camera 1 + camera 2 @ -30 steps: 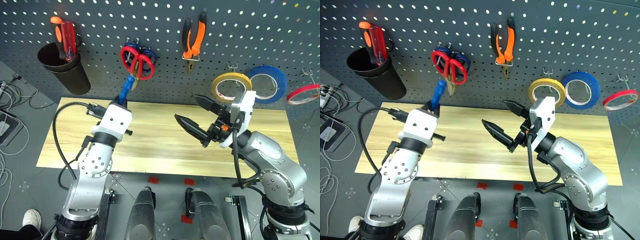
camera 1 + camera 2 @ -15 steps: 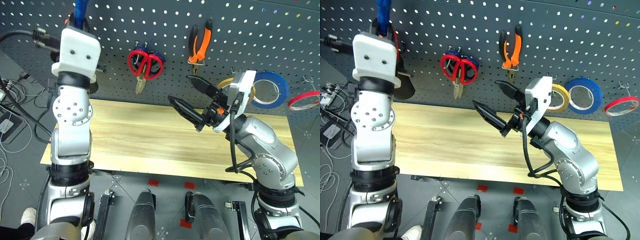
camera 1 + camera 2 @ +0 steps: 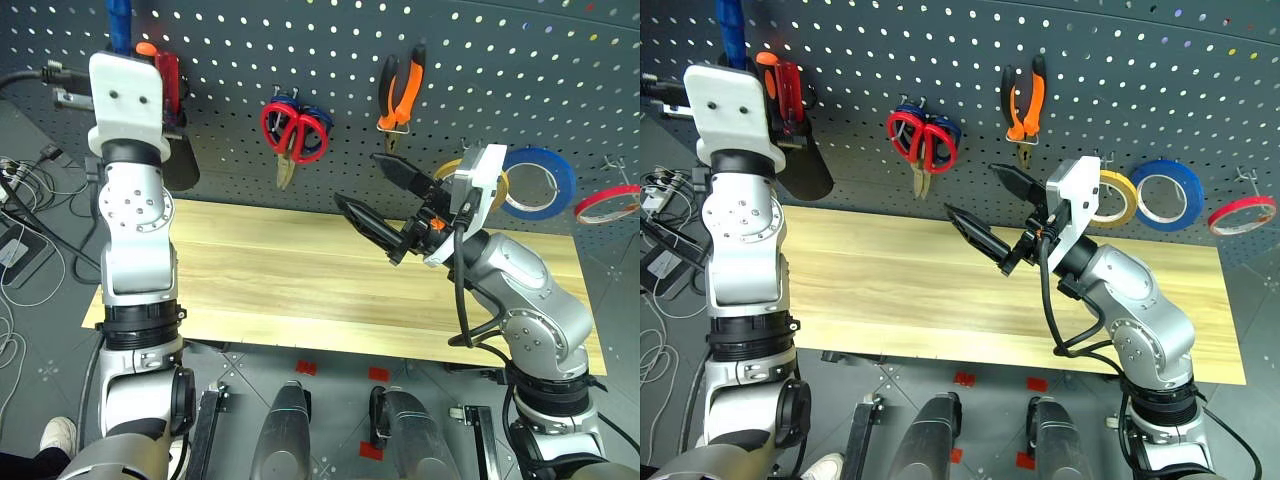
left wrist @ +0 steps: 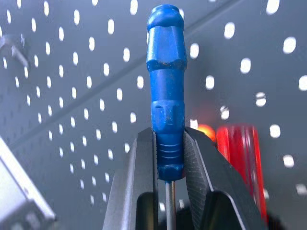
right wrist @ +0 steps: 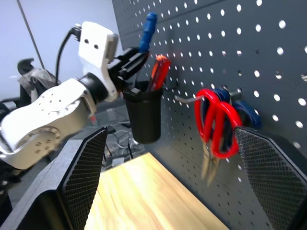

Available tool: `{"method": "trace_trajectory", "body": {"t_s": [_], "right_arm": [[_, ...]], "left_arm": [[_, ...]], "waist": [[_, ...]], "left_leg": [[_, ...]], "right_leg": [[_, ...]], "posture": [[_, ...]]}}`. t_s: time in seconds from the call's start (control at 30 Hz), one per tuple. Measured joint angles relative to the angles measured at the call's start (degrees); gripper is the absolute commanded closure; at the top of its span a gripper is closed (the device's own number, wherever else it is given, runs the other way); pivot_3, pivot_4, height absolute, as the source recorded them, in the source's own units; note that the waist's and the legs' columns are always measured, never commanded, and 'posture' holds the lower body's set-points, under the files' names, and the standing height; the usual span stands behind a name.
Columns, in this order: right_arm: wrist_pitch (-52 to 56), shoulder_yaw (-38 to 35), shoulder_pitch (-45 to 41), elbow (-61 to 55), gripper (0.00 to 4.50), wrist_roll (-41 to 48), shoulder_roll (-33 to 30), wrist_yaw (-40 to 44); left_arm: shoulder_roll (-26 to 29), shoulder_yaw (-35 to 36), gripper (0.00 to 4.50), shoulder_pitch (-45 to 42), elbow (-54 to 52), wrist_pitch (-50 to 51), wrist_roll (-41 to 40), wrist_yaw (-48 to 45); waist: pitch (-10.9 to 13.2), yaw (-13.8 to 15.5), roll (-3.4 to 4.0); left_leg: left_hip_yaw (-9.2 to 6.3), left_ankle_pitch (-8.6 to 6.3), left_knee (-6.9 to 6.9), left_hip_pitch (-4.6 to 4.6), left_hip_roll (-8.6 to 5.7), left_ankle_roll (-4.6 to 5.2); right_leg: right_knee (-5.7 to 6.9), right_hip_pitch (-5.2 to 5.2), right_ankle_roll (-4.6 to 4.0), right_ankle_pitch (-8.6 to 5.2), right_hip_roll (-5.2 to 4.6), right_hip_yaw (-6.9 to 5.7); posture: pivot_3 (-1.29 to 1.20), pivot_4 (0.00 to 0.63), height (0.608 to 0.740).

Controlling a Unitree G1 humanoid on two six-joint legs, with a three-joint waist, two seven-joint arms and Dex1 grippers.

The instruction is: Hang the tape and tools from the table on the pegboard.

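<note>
Now my left gripper (image 4: 169, 158) clamps the blue-handled screwdriver (image 4: 166, 81) by its handle's base, handle pointing up; my right gripper (image 3: 378, 200) gapes empty.

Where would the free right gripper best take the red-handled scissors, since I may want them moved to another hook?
Probably grip the red scissors around the red loops, coming straight at the pegboard: they hang on a hook, blades down.

Left arm stretched high, its gripper (image 4: 170, 158) pointing upward with both fingers clamped tight on the screwdriver. Right arm bent at mid-height, wrist angled up and leftward, right gripper (image 3: 378, 200) with fingers spread wide apart.
</note>
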Motion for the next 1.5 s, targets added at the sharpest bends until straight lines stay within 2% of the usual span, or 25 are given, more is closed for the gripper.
{"method": "trace_trajectory", "body": {"t_s": [0.07,0.27,0.5,0.8,0.93,1.07,1.17,1.33,1.5], "right_arm": [[-0.1,0.0,0.6,0.0,0.00,-0.7,-0.3,0.1],[-0.4,0.3,2.2,0.0,0.00,-1.2,-0.4,0.3],[-1.3,0.7,2.2,0.0,0.00,-1.6,-0.9,1.3],[-1.3,-0.2,2.8,-0.2,0.00,-3.6,-3.3,0.2],[0.5,-2.1,7.8,-3.3,0.00,-5.9,-7.3,-2.7],[2.8,-2.4,11.1,-6.5,0.00,-8.2,-7.7,-6.6],[4.2,-2.5,14.7,-8.6,0.00,-12.3,-7.2,-12.0],[6.7,-2.3,22.1,-8.9,0.00,-20.8,-5.4,-20.5],[9.1,-3.6,27.1,-6.8,0.00,-26.1,-0.6,-27.3]], "left_arm": [[-1.4,0.2,4.06,1.7,-2.1,2.5,-0.1,0.6],[-2.7,1.4,2.18,2.2,-4.1,7.4,-0.3,1.3],[-2.4,1.6,0.02,1.7,-4.0,8.2,-2.9,-0.9],[-2.8,-0.1,0.02,3.6,-7.4,9.2,-8.9,-8.3],[-4.6,-4.1,0.02,8.4,-16.8,13.4,-16.2,-15.9],[-5.2,-6.8,0.02,12.8,-21.5,18.2,-19.4,-18.5],[-7.2,-9.2,0.02,19.7,-24.7,21.3,-20.6,-19.0],[-9.7,-11.4,0.02,28.3,-24.0,22.3,-20.4,-18.0],[-12.6,-11.8,0.02,27.7,-16.6,21.9,-20.2,-16.7]], "waist": [[-0.3,0.0,-0.01],[-0.5,-0.2,-0.04],[-0.6,0.0,-0.03],[-0.9,0.1,-0.05],[-1.0,0.2,-0.08],[-1.3,-0.3,-0.01],[-1.9,-0.5,0.15],[-2.1,-0.2,0.21],[-3.2,-0.4,0.37]], "left_leg": [[0.00,0.00,0.00,0.00,0.00,0.00],[0.00,0.00,0.03,0.01,0.01,0.00],[-0.02,0.00,0.08,0.01,-0.04,0.01],[-0.05,0.01,0.10,0.01,-0.05,0.03],[-0.07,0.01,0.10,0.01,-0.09,0.03],[-0.04,0.03,0.08,0.12,-0.06,0.06],[0.02,0.02,0.02,0.21,-0.06,0.07],[0.01,0.02,0.06,0.23,-0.12,0.08],[0.02,0.04,0.01,0.27,-0.23,0.14]], "right_leg": [[0.02,0.00,0.00,0.00,0.00,0.00],[0.33,-0.02,-0.01,0.00,0.03,0.01],[0.37,0.01,-0.01,0.00,-0.01,0.02],[0.41,0.01,-0.01,0.00,-0.01,0.02],[0.37,0.08,-0.01,-0.01,-0.09,0.01],[0.58,0.07,-0.04,-0.03,-0.04,0.07],[0.55,0.13,-0.06,-0.05,-0.05,0.12],[0.40,0.18,-0.07,-0.05,-0.08,0.13],[0.30,0.23,-0.07,-0.06,-0.16,0.15]], "posture": [[0.13,0.236,0.740],[0.14,0.242,0.740],[0.15,0.246,0.740],[0.14,0.248,0.740],[0.14,0.248,0.740],[0.12,0.249,0.740],[0.12,0.249,0.740],[0.06,0.246,0.740],[0.03,0.233,0.740]]}}
